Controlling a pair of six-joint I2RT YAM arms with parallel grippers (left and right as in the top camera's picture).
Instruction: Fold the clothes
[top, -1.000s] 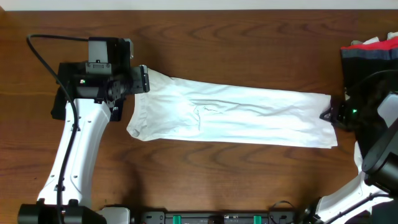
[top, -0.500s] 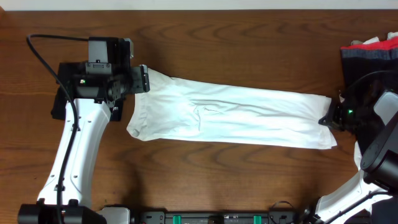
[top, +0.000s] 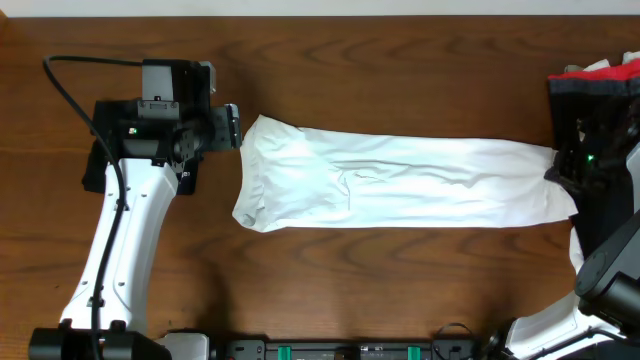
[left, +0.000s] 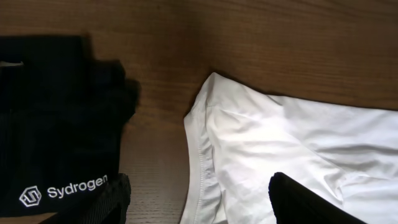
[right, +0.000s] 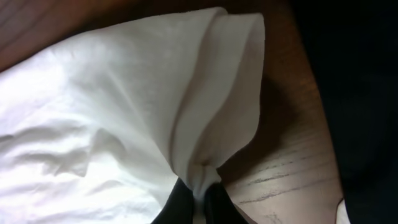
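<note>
Wooden table (top: 400, 60) carries the white T-shirt (top: 400, 185), laid as a long narrow band across its middle, apparently already folded lengthwise. Black Sydrogen shirt (left: 56, 112) lies apart, beyond the band's left end, and is not involved. Right claw (right: 198, 198) is clamped on the middle of the band's right end, bunching the cloth, probably to carry that end over. Left claw (top: 229, 127) stands apart and empty, just beside the left end.
</note>
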